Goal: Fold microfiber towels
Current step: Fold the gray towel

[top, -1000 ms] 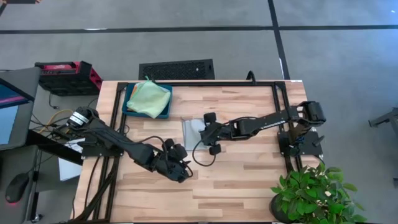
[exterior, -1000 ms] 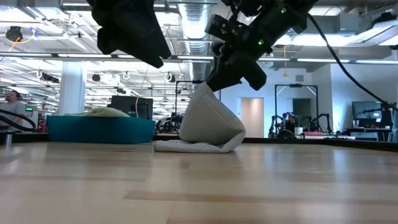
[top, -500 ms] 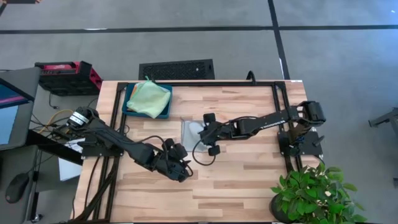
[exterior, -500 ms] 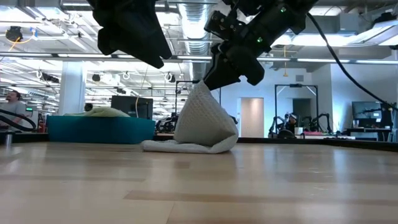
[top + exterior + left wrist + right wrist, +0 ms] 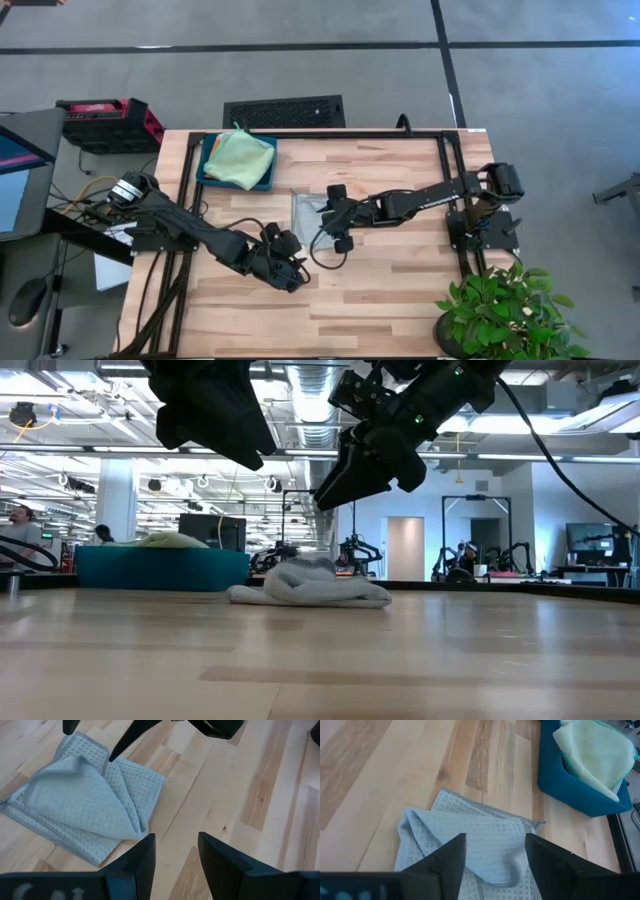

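Grey towel lying crumpled, right pincer spread open above it, empty

Teal tray at the table's far left corner, potted plant at its near right

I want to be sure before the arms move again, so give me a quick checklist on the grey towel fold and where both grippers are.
1. Right gripper free of the cloth: ok, open and raised above it.
2. Grey towel resting on the table: ok, lying in a low heap.
3. Fold neat: not ok, the left wrist view shows a loose flap lying skewed over the layers.
4. Left gripper out of the way: ok, open, apart from the towel on the near side.
5. Teal tray apart from the grey towel: ok, with the light green towel in it.
6. Other towels: cannot tell.
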You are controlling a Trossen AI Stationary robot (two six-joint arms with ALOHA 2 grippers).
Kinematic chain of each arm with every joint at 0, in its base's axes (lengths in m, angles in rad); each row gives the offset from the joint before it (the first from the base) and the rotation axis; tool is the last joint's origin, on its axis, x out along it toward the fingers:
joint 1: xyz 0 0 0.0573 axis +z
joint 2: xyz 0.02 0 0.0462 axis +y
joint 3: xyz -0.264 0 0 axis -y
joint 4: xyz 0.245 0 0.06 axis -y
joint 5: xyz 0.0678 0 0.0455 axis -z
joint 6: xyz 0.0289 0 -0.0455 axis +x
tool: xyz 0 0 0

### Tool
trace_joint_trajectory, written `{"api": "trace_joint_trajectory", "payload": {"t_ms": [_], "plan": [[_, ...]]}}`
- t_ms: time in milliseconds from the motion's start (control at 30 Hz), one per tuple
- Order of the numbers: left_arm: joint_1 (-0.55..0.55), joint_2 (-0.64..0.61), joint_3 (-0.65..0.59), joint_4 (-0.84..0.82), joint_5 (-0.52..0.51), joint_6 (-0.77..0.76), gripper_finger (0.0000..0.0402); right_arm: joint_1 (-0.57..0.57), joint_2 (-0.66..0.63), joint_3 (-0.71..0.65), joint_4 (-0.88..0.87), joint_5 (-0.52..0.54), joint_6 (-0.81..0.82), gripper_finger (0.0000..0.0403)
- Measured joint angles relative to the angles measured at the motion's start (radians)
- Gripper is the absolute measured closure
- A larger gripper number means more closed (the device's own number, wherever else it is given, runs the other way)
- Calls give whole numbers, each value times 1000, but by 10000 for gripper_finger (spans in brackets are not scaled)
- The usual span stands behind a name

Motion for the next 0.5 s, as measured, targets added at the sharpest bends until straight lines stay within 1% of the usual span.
{"api": "trace_joint_trajectory", "payload": {"t_ms": [167,267,367,433,500], "plan": [[0,0,0,-1,-7,0,262,5,-3,0,-5,8,-6,160],[3,0,0,-12,-77,2,262,5,-43,-2,-42,34,-7,158],[29,15,0,-32,-121,8,262,8,-109,-1,-129,42,16,158],[56,26,-9,-46,-116,35,262,12,-156,-1,-211,42,44,158],[86,54,-8,-25,-107,82,262,19,-201,-1,-267,38,80,158]]}}
